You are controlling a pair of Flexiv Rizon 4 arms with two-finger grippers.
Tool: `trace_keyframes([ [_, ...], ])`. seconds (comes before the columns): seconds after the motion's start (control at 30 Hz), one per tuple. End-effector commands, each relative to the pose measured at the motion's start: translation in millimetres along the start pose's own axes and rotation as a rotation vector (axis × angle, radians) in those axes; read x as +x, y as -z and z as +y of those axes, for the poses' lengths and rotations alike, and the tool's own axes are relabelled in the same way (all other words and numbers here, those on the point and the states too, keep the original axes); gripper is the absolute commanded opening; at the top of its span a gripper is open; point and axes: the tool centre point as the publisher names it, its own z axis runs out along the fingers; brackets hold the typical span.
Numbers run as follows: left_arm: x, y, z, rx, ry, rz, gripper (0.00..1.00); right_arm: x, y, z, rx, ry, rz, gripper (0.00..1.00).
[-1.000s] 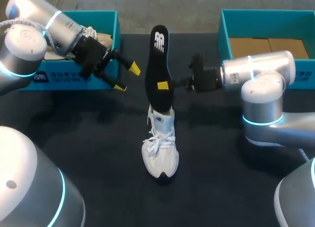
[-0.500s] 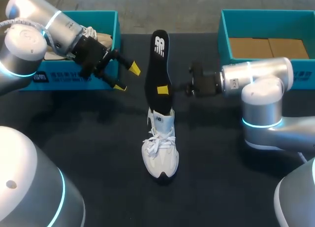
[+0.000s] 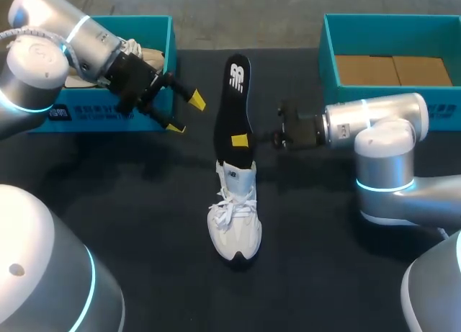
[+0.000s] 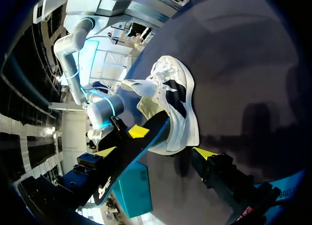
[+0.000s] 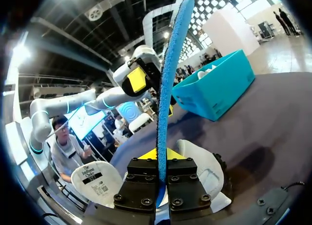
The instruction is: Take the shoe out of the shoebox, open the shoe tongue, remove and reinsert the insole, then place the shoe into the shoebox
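Since the right end effector [image 3: 245, 140] is clamped on the insole [image 3: 234, 105] about midway along its length, with the insole standing nearly upright and its lower end tucked into the collar of the shoe [image 3: 234, 220], the step in hand looks to be the insole work. I judge it as feeding the insole back in (drawing it out would look much the same). The shoe stands unheld on the worktop [image 3: 130, 224], toe towards the robot.

To do this well, the insole should lean towards the toe, so its tip slides along the sole rather than buckling inside the heel. The grip sits just above the collar, so the thin foam has little room to bow below it, and a slow push helps. The left end effector [image 3: 186, 113] hangs spread wide, holding nothing, just in front of the left shoebox [image 3: 170, 51]. Bracing the shoe's heel with it would stop the shoe skating or tipping.
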Motion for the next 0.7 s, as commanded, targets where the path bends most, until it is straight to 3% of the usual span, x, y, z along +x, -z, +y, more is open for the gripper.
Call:
trace_keyframes([
  [0.03,-0.4,0.1,-0.9,-0.002,-0.001,0.002,1.0,3.2,0.4,-6.1,-0.001,-0.004,-0.007,0.0],
  [0.7,-0.4,0.1,-0.9,-0.002,-0.001,0.002,1.0,8.8,-3.6,-26.7,0.035,-0.038,-0.015,0.0],
])
